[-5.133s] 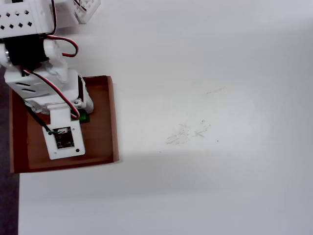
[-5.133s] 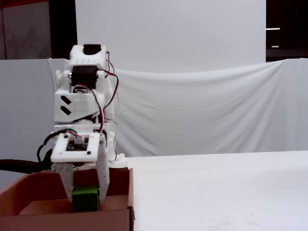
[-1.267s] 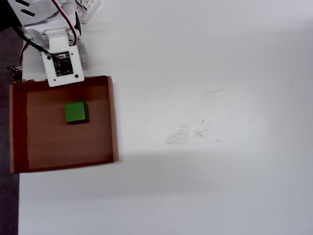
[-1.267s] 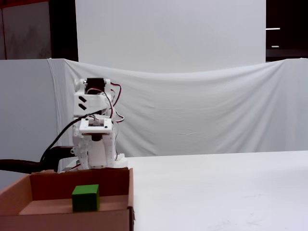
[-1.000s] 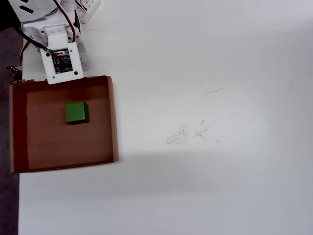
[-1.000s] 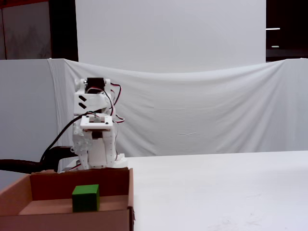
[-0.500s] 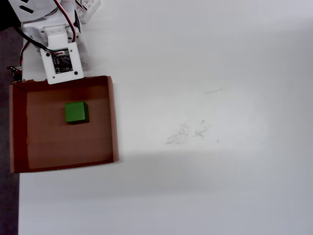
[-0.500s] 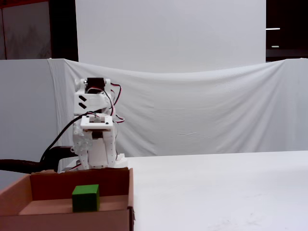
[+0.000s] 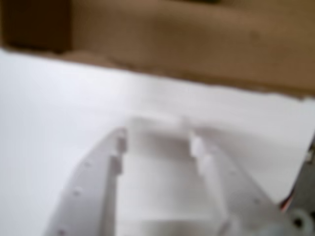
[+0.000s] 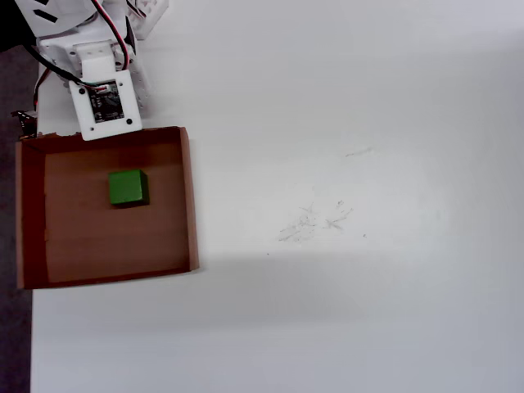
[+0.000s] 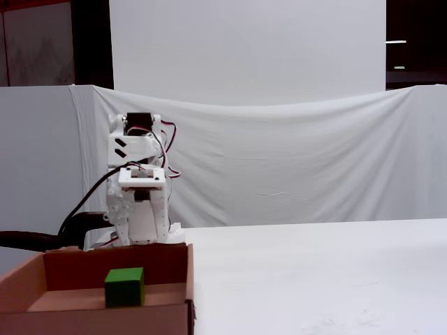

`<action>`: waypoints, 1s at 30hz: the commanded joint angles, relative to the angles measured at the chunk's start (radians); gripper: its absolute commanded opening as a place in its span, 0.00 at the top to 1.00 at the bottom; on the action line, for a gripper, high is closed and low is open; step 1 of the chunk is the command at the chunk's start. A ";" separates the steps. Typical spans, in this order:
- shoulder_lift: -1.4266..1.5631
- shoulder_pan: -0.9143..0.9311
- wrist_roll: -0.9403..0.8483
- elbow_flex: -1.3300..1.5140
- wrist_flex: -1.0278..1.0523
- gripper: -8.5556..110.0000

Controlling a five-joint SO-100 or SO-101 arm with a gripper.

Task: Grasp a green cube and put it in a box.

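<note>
The green cube (image 10: 128,187) lies alone on the floor of the brown box (image 10: 190,201), upper middle in the overhead view. In the fixed view the cube (image 11: 125,287) rests behind the box's front wall (image 11: 105,322). My gripper (image 9: 156,135) is open, its blurred white fingers (image 9: 117,145) spread apart with nothing between them. It hangs over white table just outside the box's wall (image 9: 197,44). From above, the wrist's camera plate (image 10: 102,102) covers the gripper beyond the box's far edge. The folded arm (image 11: 140,209) stands behind the box.
The arm's base (image 10: 143,12) sits at the top left of the overhead view. Faint scuff marks (image 10: 315,221) show mid-table. A dark cable (image 11: 28,241) runs left of the arm. A white cloth backdrop (image 11: 293,160) closes the back.
Five seconds ago the gripper was shut on the cube inside the box; it has let go and pulled back behind the box. Over the last second it has barely moved.
</note>
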 commanded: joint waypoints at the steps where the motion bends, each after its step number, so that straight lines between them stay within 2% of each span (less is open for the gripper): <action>1: 0.002 -0.011 -0.005 -0.005 0.002 0.75; 30: 0.002 -0.011 0.012 -0.005 0.000 0.75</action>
